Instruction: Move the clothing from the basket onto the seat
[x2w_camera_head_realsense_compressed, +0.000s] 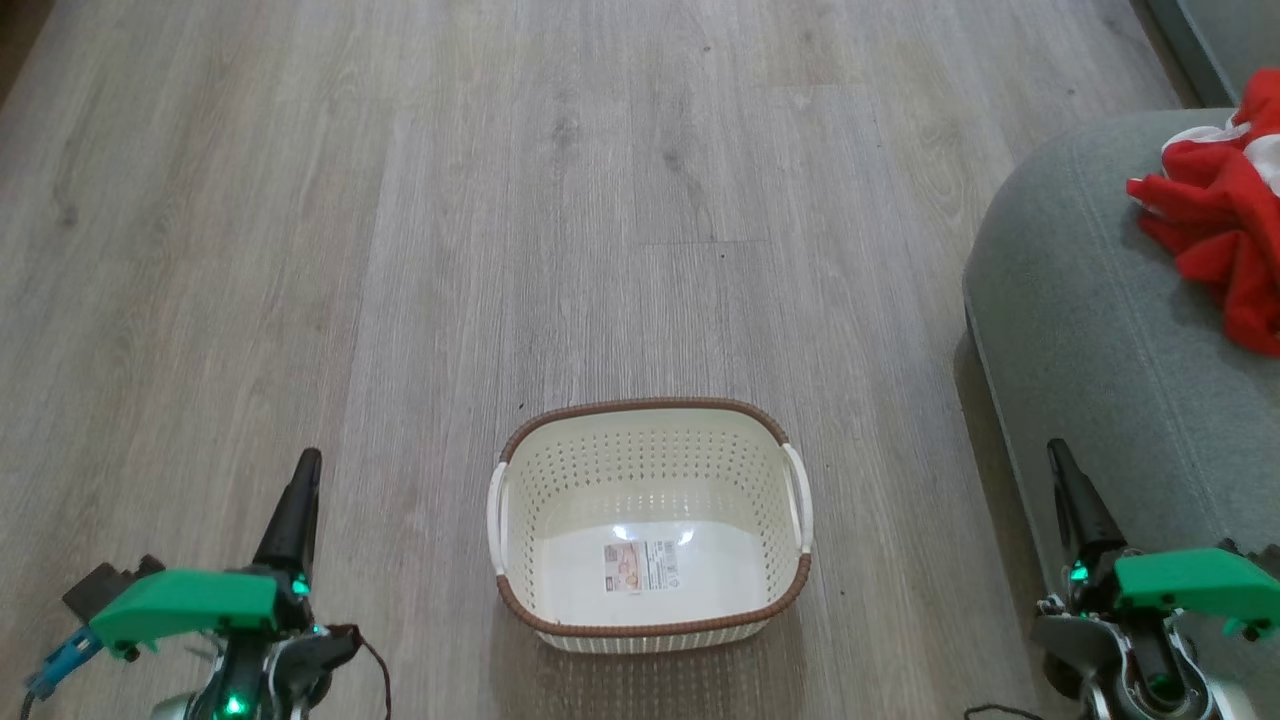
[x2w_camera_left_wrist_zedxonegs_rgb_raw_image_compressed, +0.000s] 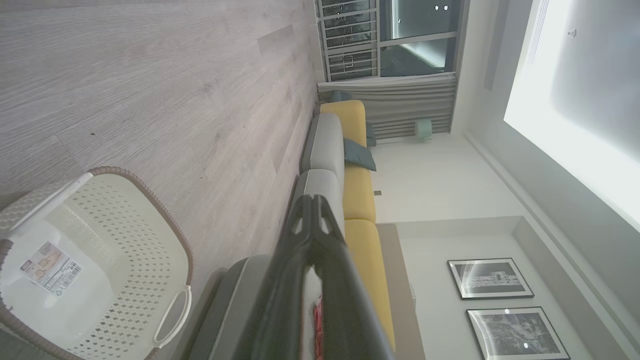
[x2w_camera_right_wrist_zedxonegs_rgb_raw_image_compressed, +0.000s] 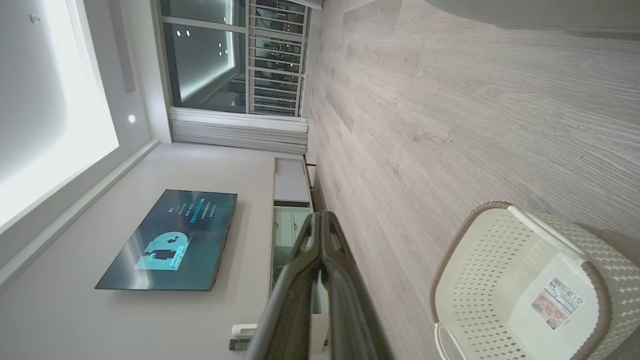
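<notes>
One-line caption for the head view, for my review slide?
Empty basket on floor between shut left hand and right hand; red clothing lies on the seat.

1. Pale grey wood-plank floor (x2w_camera_head_realsense_compressed: 560, 200).
2. Yellow-backed sofa (x2w_camera_left_wrist_zedxonegs_rgb_raw_image_compressed: 357, 200) against a white wall (x2w_camera_left_wrist_zedxonegs_rgb_raw_image_compressed: 440, 175), with a teal cushion (x2w_camera_left_wrist_zedxonegs_rgb_raw_image_compressed: 357, 154) on it.
3. Two framed pictures (x2w_camera_left_wrist_zedxonegs_rgb_raw_image_compressed: 490, 278) hang on that wall.
4. Dark window (x2w_camera_right_wrist_zedxonegs_rgb_raw_image_compressed: 210, 50) above a gathered pleated curtain (x2w_camera_right_wrist_zedxonegs_rgb_raw_image_compressed: 240, 132).
5. Lit wall-mounted television (x2w_camera_right_wrist_zedxonegs_rgb_raw_image_compressed: 170, 240) and a bright ceiling panel (x2w_camera_right_wrist_zedxonegs_rgb_raw_image_compressed: 60, 100).

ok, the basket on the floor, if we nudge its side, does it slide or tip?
Probably slides: the basket is wide, low and flat-bottomed on a smooth wood-look floor. Likely very light, with thin perforated plastic walls and only a sticker inside. The walls may flex if pinched, though the brown rim probably stiffens the top.
</notes>
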